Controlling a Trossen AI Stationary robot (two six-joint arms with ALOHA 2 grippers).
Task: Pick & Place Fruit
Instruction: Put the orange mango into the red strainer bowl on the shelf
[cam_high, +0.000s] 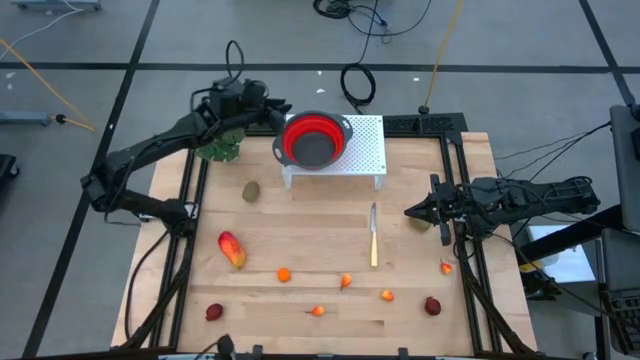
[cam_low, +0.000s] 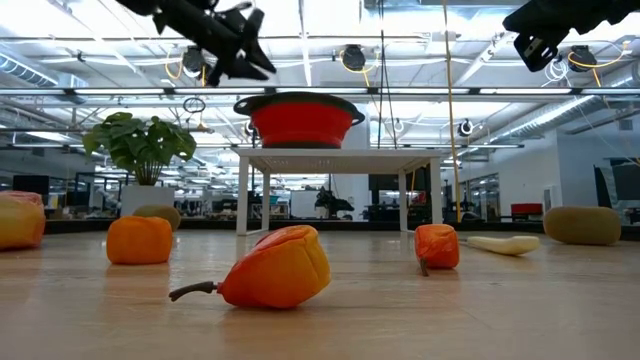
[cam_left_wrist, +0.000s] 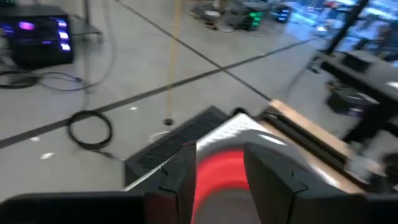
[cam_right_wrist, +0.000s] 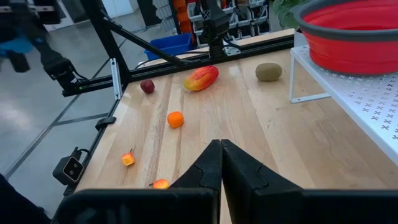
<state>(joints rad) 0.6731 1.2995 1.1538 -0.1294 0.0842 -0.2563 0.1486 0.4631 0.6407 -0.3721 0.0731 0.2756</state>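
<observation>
Small toy fruits lie scattered on the wooden table: a red-yellow oblong one (cam_high: 232, 249), a brown oval one (cam_high: 251, 190), tiny orange ones (cam_high: 284, 274) (cam_high: 346, 281) and dark-red ones (cam_high: 214, 312) (cam_high: 432, 306). An olive fruit (cam_high: 421, 223) rests just beneath my right gripper. My left gripper (cam_high: 272, 118) hovers open beside the left rim of the red bowl (cam_high: 316, 139), which shows between its fingers (cam_left_wrist: 219, 174). My right gripper (cam_high: 410, 212) is shut and raised over the table's right side, holding nothing (cam_right_wrist: 220, 152).
The red bowl sits on a white perforated rack (cam_high: 366, 150) at the far edge. A leafy green plant (cam_high: 222, 146) stands under the left arm. A slim knife (cam_high: 374, 238) lies mid-table. Black frame rails (cam_high: 460, 200) run along both sides.
</observation>
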